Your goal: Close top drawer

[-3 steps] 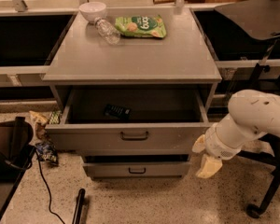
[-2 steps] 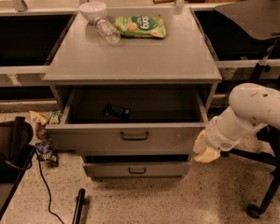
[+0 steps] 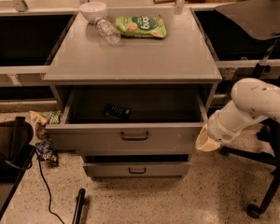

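The top drawer (image 3: 130,138) is pulled well out of the grey cabinet (image 3: 130,55). Its flat grey front carries a small dark bar handle (image 3: 134,136) at the centre. A small dark object (image 3: 117,110) lies inside on the drawer floor. My gripper (image 3: 206,142), beige at the tip of the white arm (image 3: 249,107), sits at the right end of the drawer front. It is close beside or touching the front right corner, and I cannot tell which.
A lower drawer (image 3: 137,170) stands slightly out below. On the cabinet top are a white bowl (image 3: 93,9), a plastic bottle (image 3: 107,30) and a green snack bag (image 3: 141,26). A black chair (image 3: 266,190) stands right. A bag (image 3: 9,148), a cable and wrappers (image 3: 45,149) lie left.
My arm has moved the gripper towards the drawer's front right corner and slightly down. The drawer has not moved.
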### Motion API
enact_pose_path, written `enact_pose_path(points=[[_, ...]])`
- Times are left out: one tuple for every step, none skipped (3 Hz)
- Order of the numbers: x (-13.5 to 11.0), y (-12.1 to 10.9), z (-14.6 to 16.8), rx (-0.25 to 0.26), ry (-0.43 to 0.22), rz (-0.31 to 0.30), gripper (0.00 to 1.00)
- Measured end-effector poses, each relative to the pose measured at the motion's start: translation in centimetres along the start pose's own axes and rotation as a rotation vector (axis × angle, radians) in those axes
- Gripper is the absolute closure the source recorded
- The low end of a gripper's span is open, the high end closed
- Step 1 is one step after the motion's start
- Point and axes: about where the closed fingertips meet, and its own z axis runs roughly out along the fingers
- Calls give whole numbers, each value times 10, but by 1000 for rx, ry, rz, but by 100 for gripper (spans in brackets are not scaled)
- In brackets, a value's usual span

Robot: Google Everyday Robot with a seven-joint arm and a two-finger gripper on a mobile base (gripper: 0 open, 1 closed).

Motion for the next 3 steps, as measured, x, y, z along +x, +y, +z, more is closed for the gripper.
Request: enact_pose_path(points=[[2,-13,2,10,-2,8,69],[2,-23,3,13,-6,6,46],[2,-30,4,8,-11,2,23]])
